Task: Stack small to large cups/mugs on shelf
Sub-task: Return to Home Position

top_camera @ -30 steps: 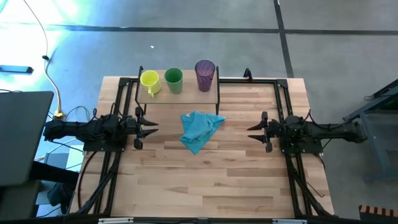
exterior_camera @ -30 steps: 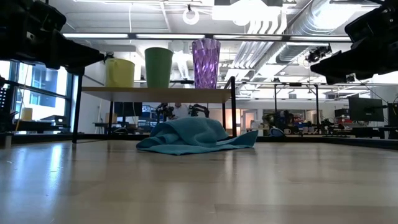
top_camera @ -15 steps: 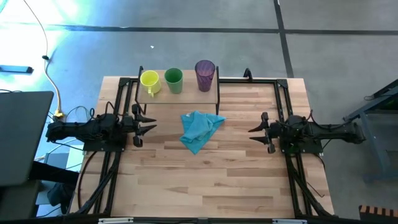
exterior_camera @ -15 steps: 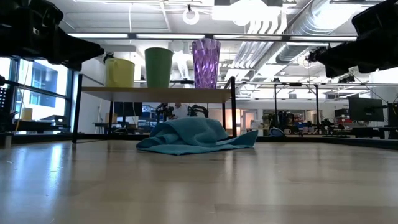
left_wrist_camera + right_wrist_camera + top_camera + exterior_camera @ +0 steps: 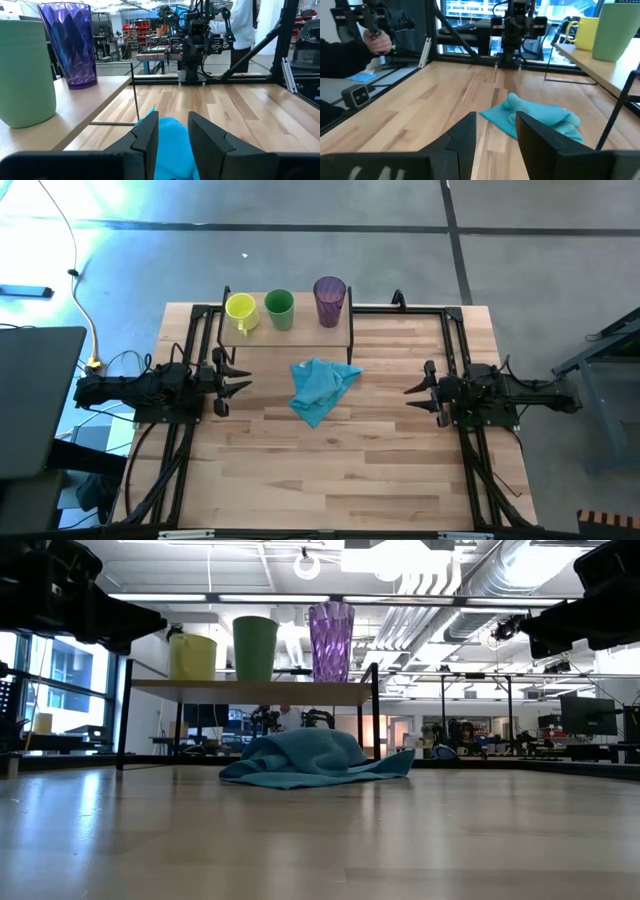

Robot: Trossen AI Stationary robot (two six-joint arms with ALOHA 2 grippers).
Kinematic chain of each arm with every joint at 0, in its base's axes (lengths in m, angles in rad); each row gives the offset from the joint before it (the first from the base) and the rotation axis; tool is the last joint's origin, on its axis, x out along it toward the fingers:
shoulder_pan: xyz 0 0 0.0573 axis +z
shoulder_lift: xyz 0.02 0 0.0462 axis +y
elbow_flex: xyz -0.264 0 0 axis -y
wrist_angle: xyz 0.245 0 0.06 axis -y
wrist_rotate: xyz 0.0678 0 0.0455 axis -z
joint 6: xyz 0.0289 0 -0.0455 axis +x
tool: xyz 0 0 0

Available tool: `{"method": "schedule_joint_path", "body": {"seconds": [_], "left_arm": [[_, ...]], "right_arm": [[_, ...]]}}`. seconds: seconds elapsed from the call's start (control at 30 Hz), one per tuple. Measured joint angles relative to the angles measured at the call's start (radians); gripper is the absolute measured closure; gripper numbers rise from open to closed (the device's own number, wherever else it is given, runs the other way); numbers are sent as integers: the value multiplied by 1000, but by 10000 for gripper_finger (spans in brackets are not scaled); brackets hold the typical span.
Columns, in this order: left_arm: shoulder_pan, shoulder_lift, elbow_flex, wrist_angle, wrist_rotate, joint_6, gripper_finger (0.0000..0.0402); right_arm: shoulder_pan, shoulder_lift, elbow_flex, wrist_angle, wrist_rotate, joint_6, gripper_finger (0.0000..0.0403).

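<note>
Near half of table [image 5: 340, 480] open for passage; blue cloth [image 5: 318, 390] obstructs centre; shelf [image 5: 300, 333] blocks far edge, left of centre

Yellow mug [image 5: 241, 309], green cup [image 5: 279, 307], purple tumbler [image 5: 329, 298] upright in row on shelf [image 5: 300, 332].

Grey concrete floor [image 5: 330, 250] all around, a yellow cable [image 5: 84, 315] trailing at left. Overhead, silver ducts [image 5: 450, 580] and long strip lights [image 5: 280, 597]; bright windows [image 5: 60, 675] glow far left.

Overhead, table-level, 2 wrist-mounted; shelf [image 5: 300, 332] shared
</note>
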Motion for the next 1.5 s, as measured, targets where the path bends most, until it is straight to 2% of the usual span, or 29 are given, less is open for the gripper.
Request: {"method": "schedule_joint_path", "body": {"seconds": [0.5,0.83,1.17,1.37,1.5], "left_arm": [[0,0,0,0,-3,-1,307],[0,0,0,1,-3,-2,307],[0,0,0,1,-3,-3,307],[0,0,0,1,-3,-2,307],[0,0,0,1,-3,-2,307]], "right_arm": [[0,0,1,11,26,83,275],[0,0,1,12,61,-7,275],[0,1,1,32,61,178,275],[0,1,1,27,61,151,275],[0,1,1,-10,62,74,275]]}}
